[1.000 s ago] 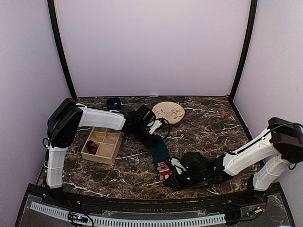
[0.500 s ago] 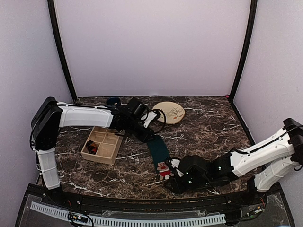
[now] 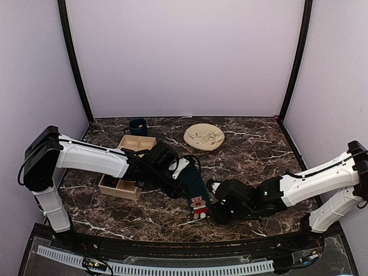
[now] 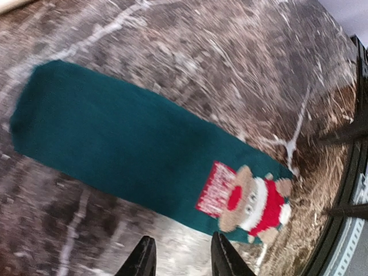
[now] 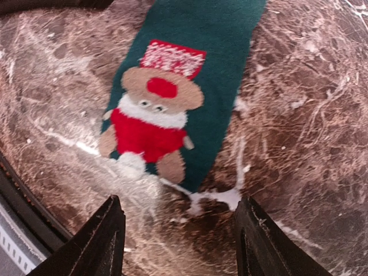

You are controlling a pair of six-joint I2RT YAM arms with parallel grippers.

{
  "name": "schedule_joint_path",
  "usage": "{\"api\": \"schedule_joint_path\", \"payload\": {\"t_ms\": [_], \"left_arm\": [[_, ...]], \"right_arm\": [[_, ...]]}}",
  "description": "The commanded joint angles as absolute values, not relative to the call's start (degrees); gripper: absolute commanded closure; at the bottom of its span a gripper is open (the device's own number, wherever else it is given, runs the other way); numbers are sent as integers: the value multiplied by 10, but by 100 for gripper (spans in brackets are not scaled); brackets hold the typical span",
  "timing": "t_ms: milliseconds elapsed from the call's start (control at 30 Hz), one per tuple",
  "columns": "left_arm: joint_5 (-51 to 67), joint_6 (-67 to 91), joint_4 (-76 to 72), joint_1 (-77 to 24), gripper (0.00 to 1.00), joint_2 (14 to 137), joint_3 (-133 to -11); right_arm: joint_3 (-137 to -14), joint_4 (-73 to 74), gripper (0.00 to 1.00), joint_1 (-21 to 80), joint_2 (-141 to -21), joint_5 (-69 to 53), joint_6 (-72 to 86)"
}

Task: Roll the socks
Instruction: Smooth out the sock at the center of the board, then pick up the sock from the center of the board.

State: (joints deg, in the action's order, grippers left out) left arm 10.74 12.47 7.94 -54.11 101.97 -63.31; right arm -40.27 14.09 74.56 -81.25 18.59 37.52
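A dark teal-green sock (image 3: 194, 185) lies flat and lengthwise on the marble table (image 3: 253, 155). A red-and-tan bear figure (image 3: 199, 206) marks its near end. In the left wrist view the sock (image 4: 115, 144) spreads above my left gripper (image 4: 183, 260), whose jaws stand apart over bare marble beside the sock's long edge, holding nothing. In the top view that gripper (image 3: 179, 190) sits just left of the sock. My right gripper (image 5: 184, 244) is wide open just short of the sock's (image 5: 201, 69) bear end, nothing between its fingers. From above, the right gripper (image 3: 214, 203) is at the sock's near right.
A wooden compartment tray (image 3: 118, 187) lies partly under my left arm. A dark blue mug (image 3: 137, 126) stands at the back left. A pale round plate (image 3: 204, 137) sits at the back centre. The black front rail (image 3: 172, 244) runs close to the sock's near end.
My right jaws have opened wide and drawn back off the sock's bear end. My left arm swung from the sock's far end toward me, to beside its middle.
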Motion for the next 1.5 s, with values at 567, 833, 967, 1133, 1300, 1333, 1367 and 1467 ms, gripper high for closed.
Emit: {"api": "schedule_joint_path", "payload": {"t_ms": [567,833,967,1133,1300,1333,1367,1467], "left_arm": [[51,244,27,-602,63,981,-577],[10,297,50,-592,62,949,-554],[9,307,44,-586,62,933,-538],[6,322,36,-580,62,917,-514],[-1,332,29,-578,62,897,-493],[-3,333,28,-578,62,892,-489],[-5,333,27,-578,62,886,-485],[-6,334,22,-577,62,877,-475]], "right_arm": [[-432,125,43,735,-847,122,171],[-473,146,42,765,-921,150,96],[-480,151,44,767,-940,157,79],[-480,158,46,768,-951,175,61],[-483,160,47,768,-959,199,44],[-483,160,47,768,-958,205,41],[-483,159,46,767,-957,210,37],[-485,159,46,767,-957,218,24]]}}
